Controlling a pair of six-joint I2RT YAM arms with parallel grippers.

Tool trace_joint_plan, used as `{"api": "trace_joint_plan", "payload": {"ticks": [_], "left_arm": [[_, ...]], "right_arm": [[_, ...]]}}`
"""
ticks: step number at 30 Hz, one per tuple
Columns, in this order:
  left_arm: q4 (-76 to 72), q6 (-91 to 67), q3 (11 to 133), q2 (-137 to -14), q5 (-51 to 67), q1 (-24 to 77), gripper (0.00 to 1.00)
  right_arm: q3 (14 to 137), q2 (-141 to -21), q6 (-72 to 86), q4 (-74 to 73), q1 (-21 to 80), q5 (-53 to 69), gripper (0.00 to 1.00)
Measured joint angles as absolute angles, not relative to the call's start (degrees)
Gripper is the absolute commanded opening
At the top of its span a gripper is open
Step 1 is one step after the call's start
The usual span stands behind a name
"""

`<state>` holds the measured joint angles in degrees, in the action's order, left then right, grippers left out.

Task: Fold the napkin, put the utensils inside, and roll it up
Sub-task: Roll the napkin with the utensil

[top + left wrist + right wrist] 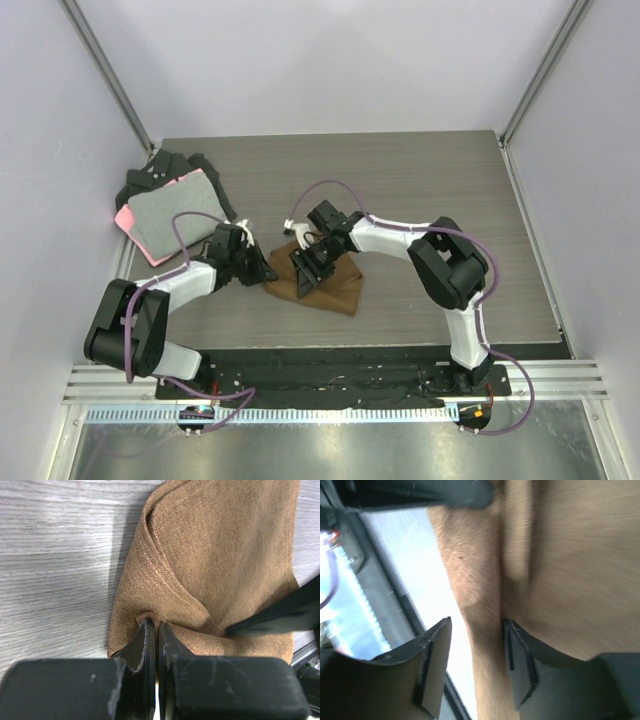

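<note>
Folded brown fabric napkin (330,293) laid mid grey wood-grain table (430,180). L gripper (154,626) pressed together, napkin edge fold pinched. R gripper (476,625) spread wide, cloth seen betw. jaws.

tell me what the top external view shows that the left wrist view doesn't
Only the top external view shows the whole right gripper low over the napkin, and a pink-edged grey cloth lying on black cloths at the far left of the table. Only the left wrist view shows up close that the left gripper is shut, pinching a small pucker at the napkin's edge. Both show the brown napkin, folded, lying on the wood-grain table.
</note>
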<state>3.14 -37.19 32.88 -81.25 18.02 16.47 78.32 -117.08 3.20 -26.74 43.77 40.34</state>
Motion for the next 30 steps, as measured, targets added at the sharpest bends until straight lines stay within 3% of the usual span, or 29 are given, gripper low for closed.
{"api": "trace_joint_plan", "payload": {"ticks": [5,11,17,25,29,30], "left_arm": [[7.3,-37.0,35.2,-82.3,17.7,16.5,0.0],[11.4,-37.1,37.6,-83.7,17.5,16.5,0.0],[12.8,-37.1,38.5,-84.2,17.5,16.5,0.0],[13.0,-37.1,38.5,-84.2,17.6,16.5,0.0],[13.0,-37.1,38.5,-84.2,17.6,16.5,0.0],[13.0,-37.1,38.5,-84.2,17.6,16.5,0.0]], "right_arm": [[77.0,-108.3,1.0,-25.4,45.7,25.1,0.66],[71.5,-98.7,-4.3,-18.0,55.8,10.1,0.67],[66.9,-100.5,-9.0,-13.6,63.6,-2.4,0.67],[65.8,-105.9,-11.8,-10.9,64.8,-8.6,0.66],[65.6,-107.3,-12.3,-10.0,64.8,-9.9,0.61],[65.6,-107.3,-12.4,-9.8,64.8,-10.0,0.54]]}}
